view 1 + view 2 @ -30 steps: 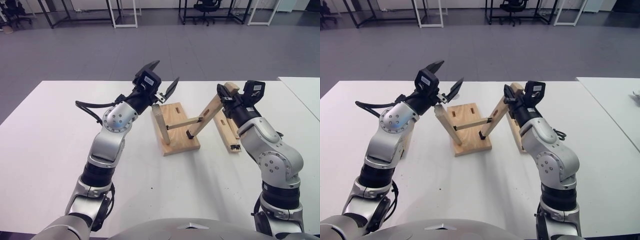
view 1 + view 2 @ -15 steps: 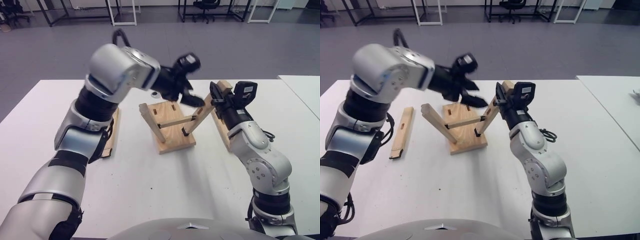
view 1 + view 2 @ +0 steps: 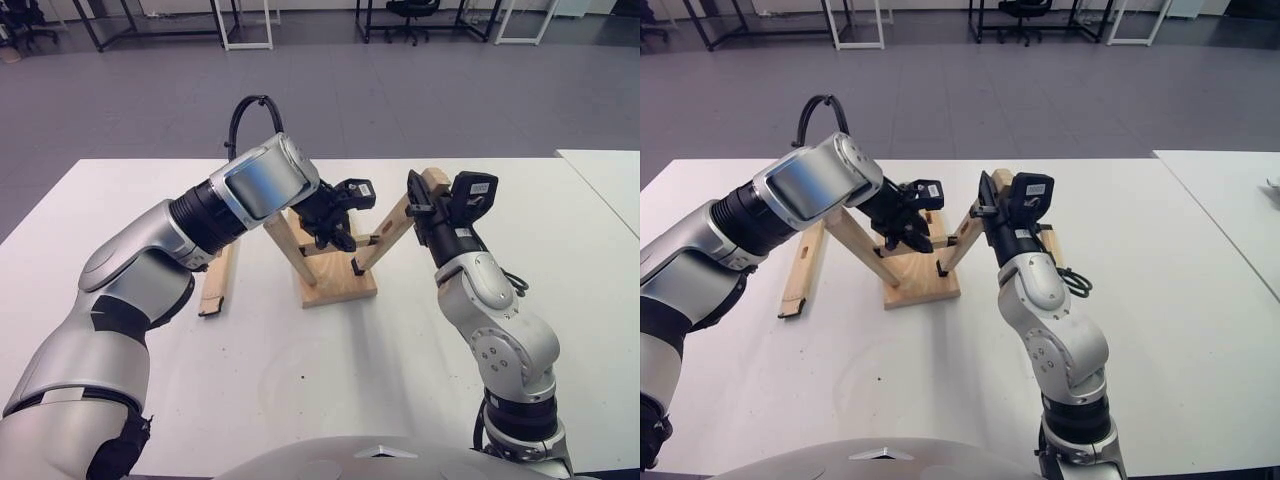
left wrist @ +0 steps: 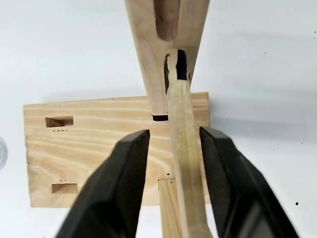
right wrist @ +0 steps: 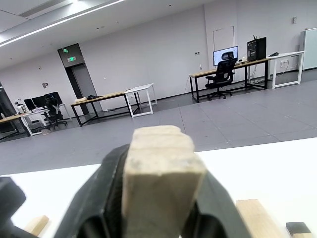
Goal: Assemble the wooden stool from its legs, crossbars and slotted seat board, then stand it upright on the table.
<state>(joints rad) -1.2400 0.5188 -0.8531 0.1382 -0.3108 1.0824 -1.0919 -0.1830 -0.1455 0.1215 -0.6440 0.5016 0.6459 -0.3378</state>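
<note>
The slotted seat board [image 3: 335,288] lies flat on the white worktop [image 3: 100,200], near the middle, between the two arms. Two legs lean over it and a crossbar [image 4: 185,163] runs between them. The tilted leg [image 3: 292,252] on the robot's left slopes down to the board, and the held leg [image 3: 390,228] on the right slants from the board's near right edge up toward the right arm. The left gripper [image 4: 173,134] hangs over the board with its fingers [image 4: 124,183] parted. They straddle the crossbar, one on each side, with a clear gap at one finger and barely any at the other. The right gripper [image 5: 161,168] has its fingers [image 5: 99,198] closed tight on the upper end of the held leg. A spare leg [image 3: 218,283] lies flat on the worktop well to the left of the board. Another wooden piece [image 3: 1050,245] lies behind the right arm, partly hidden.
</note>
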